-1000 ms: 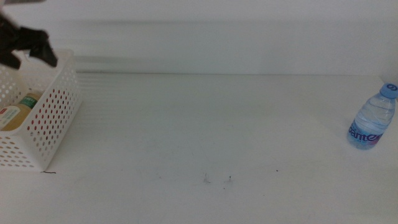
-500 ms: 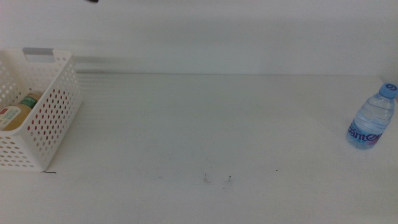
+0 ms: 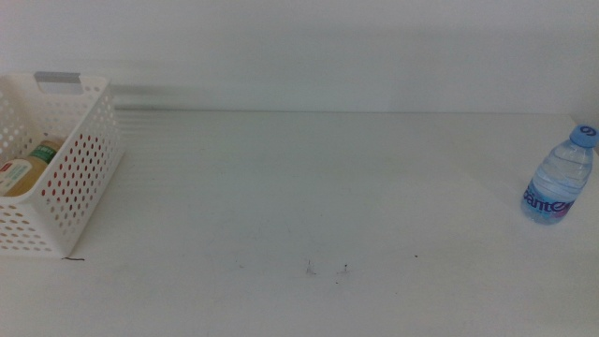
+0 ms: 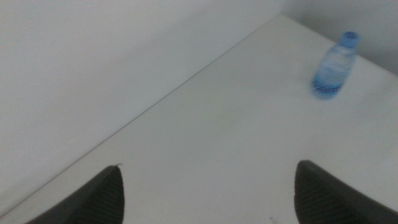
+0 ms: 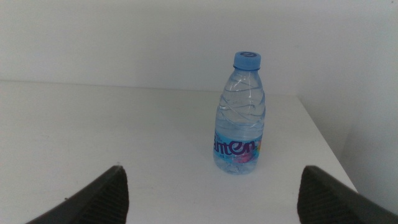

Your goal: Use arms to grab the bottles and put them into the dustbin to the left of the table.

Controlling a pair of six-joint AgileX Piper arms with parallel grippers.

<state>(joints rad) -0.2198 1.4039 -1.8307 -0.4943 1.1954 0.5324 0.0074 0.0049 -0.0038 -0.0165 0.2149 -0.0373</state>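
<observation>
Water bottle (image 3: 560,178) stands upright at the desk's (image 3: 309,187) right edge. Tea bottle (image 3: 28,167) lies in the bin (image 3: 70,178). Both grippers' fingers (image 4: 99,196) (image 5: 99,196) spread apart, empty.

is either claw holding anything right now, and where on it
Nothing is held. The left claw and right claw are both open and empty; the water bottle stands untouched on the table.

Backdrop: plain matte white wall (image 3: 309,47) behind the work surface, unbroken, meeting it along a straight horizontal seam. Left wrist view: same pale wall (image 4: 93,62) lies ahead of the jaws, seam running diagonally. Right wrist view: white wall (image 5: 124,37) straight ahead. Lighting even, diffuse, bright; soft faint shadows only.
</observation>
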